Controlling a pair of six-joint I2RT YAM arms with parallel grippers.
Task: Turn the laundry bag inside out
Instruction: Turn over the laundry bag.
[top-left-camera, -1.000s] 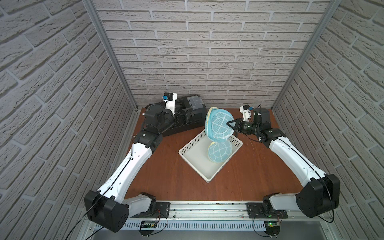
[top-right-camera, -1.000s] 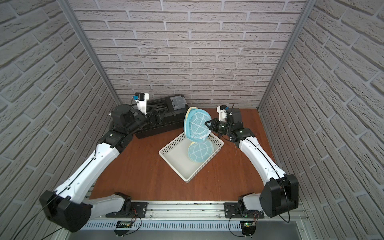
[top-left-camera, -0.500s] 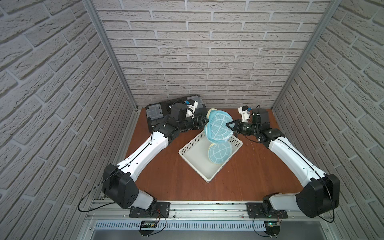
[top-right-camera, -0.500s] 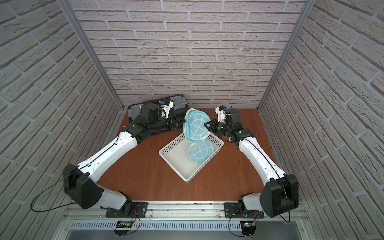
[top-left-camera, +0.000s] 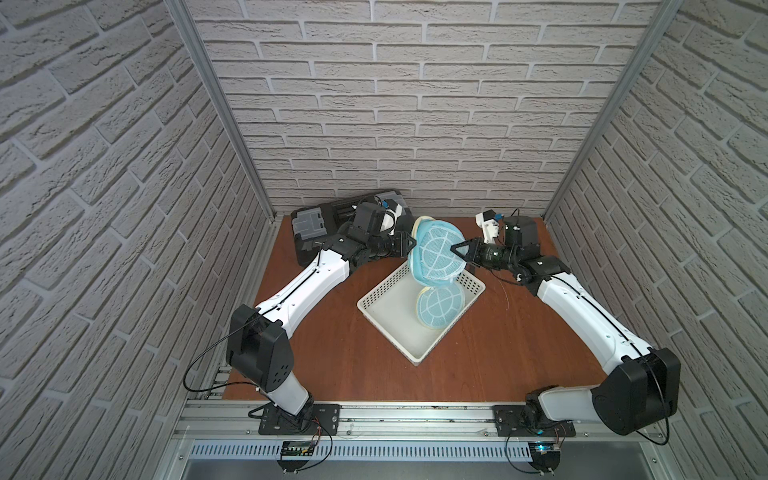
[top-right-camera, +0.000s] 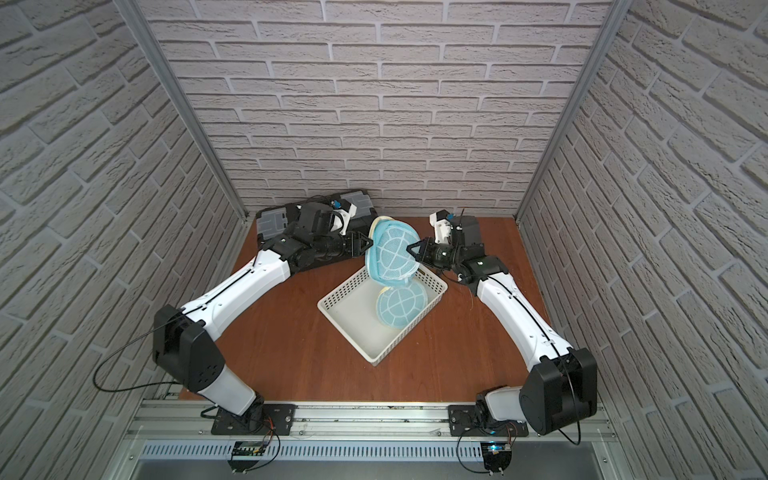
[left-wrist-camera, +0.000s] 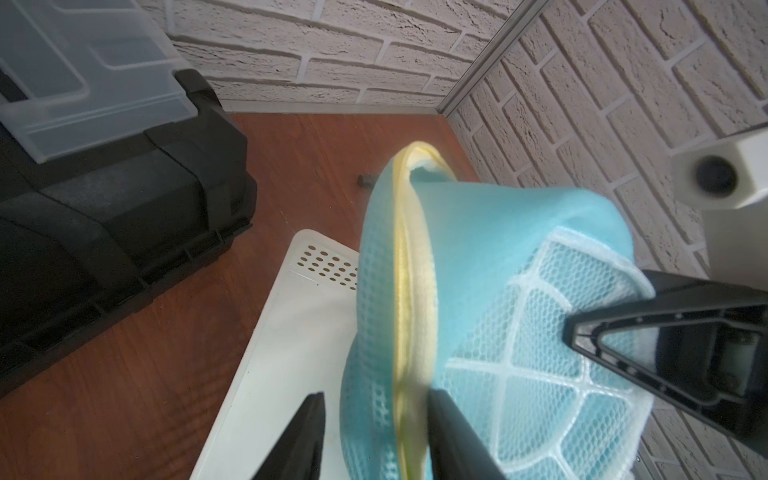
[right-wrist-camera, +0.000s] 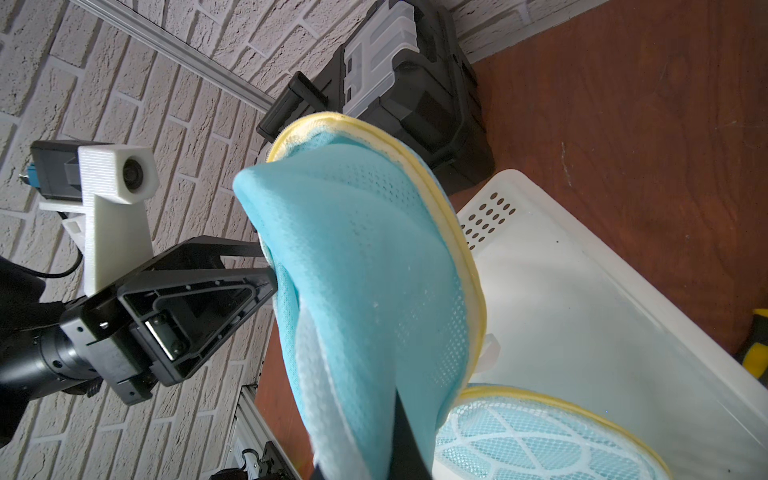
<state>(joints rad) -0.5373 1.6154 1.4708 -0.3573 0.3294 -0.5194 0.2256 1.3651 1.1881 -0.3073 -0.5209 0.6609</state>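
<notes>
The laundry bag (top-left-camera: 436, 253) (top-right-camera: 392, 254) is light-blue mesh with yellow trim. It hangs in the air between both grippers, over the white basket. Its lower round end (top-left-camera: 440, 306) (right-wrist-camera: 540, 440) rests in the basket. My right gripper (top-left-camera: 455, 248) (top-right-camera: 411, 248) (right-wrist-camera: 399, 415) is shut on the bag's mesh, which drapes over its fingers. My left gripper (top-left-camera: 411, 243) (top-right-camera: 368, 245) (left-wrist-camera: 376, 440) is open and straddles the yellow-trimmed rim (left-wrist-camera: 411, 291). One finger touches the trim, and the other finger (left-wrist-camera: 307, 436) stands apart from the mesh.
The white perforated basket (top-left-camera: 386, 330) (top-right-camera: 347, 334) (left-wrist-camera: 291, 332) lies at an angle in the middle of the brown table. A black toolbox with clear lids (top-left-camera: 316, 224) (top-right-camera: 274, 218) (left-wrist-camera: 104, 208) sits at the back left. Brick walls close in three sides.
My left arm has swung from over the toolbox across to the bag, and its jaws have narrowed around the rim. My right gripper has kept its hold on the raised bag.
</notes>
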